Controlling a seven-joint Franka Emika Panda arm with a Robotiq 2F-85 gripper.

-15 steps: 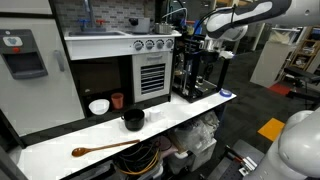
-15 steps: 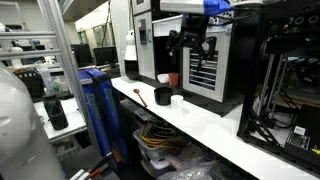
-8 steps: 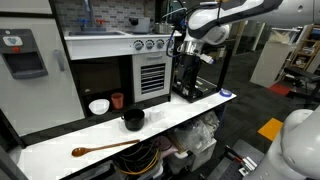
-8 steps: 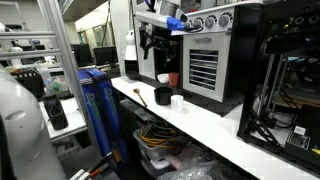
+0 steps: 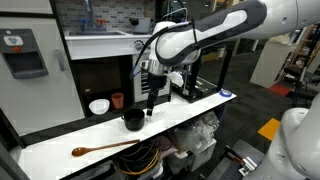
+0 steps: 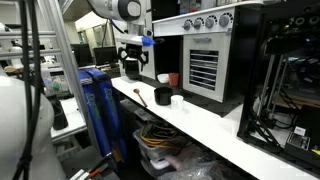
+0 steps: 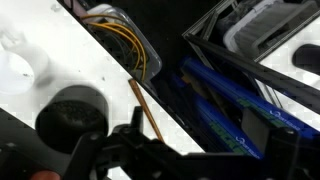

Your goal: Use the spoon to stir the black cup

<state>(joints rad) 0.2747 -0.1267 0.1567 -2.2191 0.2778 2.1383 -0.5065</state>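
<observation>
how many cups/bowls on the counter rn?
4. White bowl at the back of the counter, reddish-brown cup just beside it, black cup and white cup nearer the front edge. Part of the counter is blocked from view, so more could be hidden.

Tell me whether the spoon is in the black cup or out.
Out. The spoon lies flat on the white counter, apart from the black cup.

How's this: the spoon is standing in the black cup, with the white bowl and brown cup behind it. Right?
No. An exterior view shows the spoon lying flat on the counter, apart from the black cup. The white bowl and brown cup are behind it.
</observation>
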